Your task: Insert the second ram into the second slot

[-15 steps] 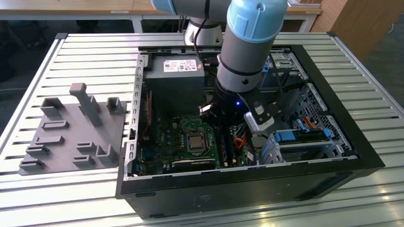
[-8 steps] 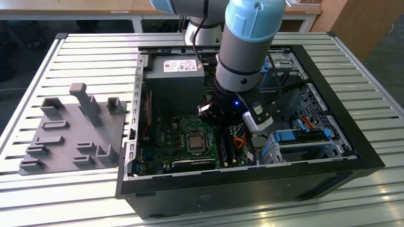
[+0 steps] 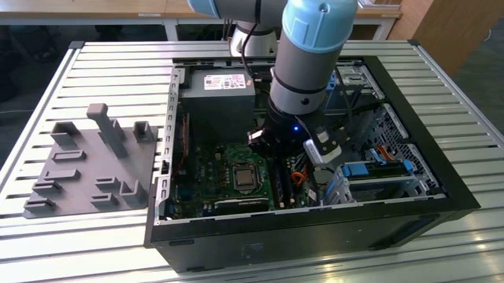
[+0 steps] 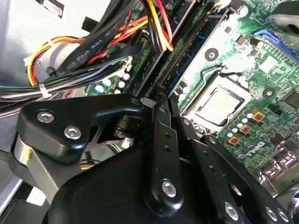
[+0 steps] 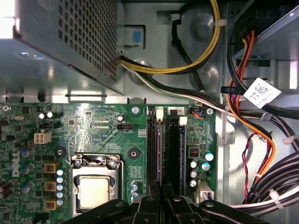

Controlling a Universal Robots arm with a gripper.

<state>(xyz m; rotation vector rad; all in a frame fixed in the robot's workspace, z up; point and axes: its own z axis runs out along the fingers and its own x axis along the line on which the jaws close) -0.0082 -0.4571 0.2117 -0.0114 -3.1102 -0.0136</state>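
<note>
Gripper [image 4: 161,100] fingers are drawn close together in both wrist views, with only a thin gap between them, and they seem to be clamped on the near end of the second ram [image 4: 201,51], a long navy-blue strip that runs away from the fingertips along the memory slots; how deep the stick sits in its slot cannot be told. Beside this strip, another long dark slot [image 4: 170,46] lies parallel and very near to it. In the exterior view the grey and light-blue arm [image 3: 303,65] comes down from 12 o'clock into the open computer case [image 3: 441,194], which lies on its side on a slatted metal table [image 3: 110,65]. Its wrist stands over the green motherboard [image 5: 98,126], at about 3 o'clock from the processor socket [image 3: 244,175] and just beside it. At 12 o'clock from the socket there is the grey power supply [image 3: 216,103] with a white label on it. At 3 o'clock from the wrist, near the case wall, sit the bright blue drive brackets [image 3: 370,171]. A bundle of black, yellow, red and orange cables [image 4: 93,46] passes close to the gripper body on the side away from the socket, not touching the ram. Outside the case, at 9 o'clock from it in the exterior view, a grey holder plate [image 3: 87,171] with several upright blocks rests on the table, well apart from the gripper
</note>
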